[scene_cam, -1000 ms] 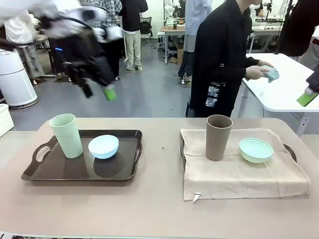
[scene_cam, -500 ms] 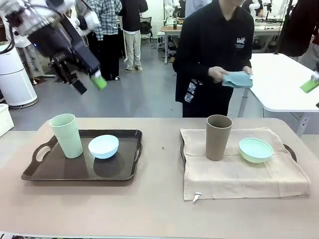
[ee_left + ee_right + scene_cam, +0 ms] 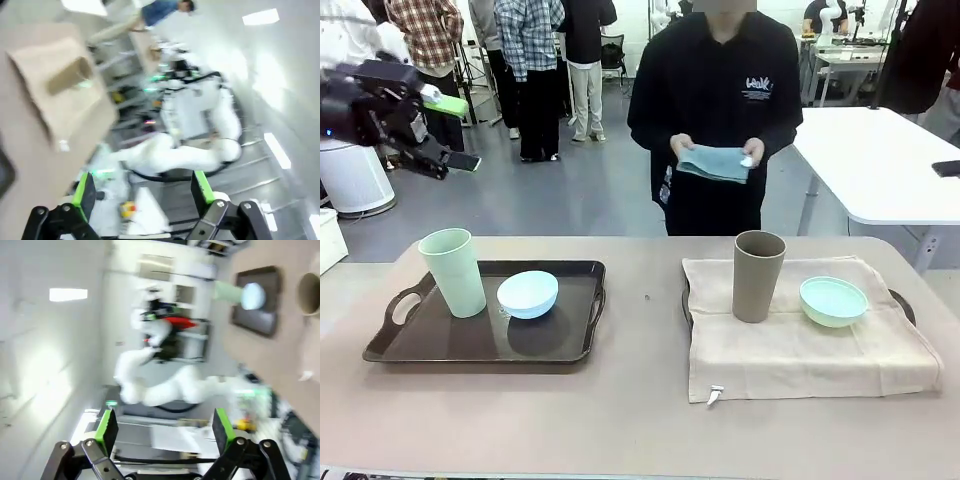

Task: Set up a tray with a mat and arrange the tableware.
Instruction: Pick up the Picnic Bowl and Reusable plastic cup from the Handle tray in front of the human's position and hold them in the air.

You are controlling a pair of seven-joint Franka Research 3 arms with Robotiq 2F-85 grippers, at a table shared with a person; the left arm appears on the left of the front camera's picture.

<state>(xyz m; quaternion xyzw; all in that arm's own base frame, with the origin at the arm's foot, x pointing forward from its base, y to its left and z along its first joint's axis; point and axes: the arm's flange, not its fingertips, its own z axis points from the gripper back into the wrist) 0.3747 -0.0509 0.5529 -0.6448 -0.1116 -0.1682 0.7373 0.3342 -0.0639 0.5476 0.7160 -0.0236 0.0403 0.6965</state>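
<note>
A table-setting job stands half done. On the robot's right side of the table point(image 3: 640, 410), a tray point(image 3: 904, 303) lies under a beige mat point(image 3: 800, 350), with the taupe-brown cup point(image 3: 758, 276) upright on the cloth and the mint green bowl point(image 3: 833, 301) just beside it. On the left, the dark tray point(image 3: 430, 345) has no mat: the pale green cup point(image 3: 453, 272) and the light blue bowl point(image 3: 528, 294) sit side by side on its bare floor.

Across the table, a person holds a folded pale blue cloth point(image 3: 715, 163) in both hands at waist height, apparently the mat meant for the dark tray.

The left gripper point(image 3: 455, 133) hangs high above the table's left end, well apart from the cup below it, jaws spread wide and empty. The right gripper point(image 3: 164, 427) is likewise wide open with nothing between its fingers; its wrist camera looks at the dark tray from far off.

The step in hand looks like matting the left tray. The next move probably calls for lifting the cup and bowl clear, or taking the cloth from the person. The tall cup may tip if gripped high.
</note>
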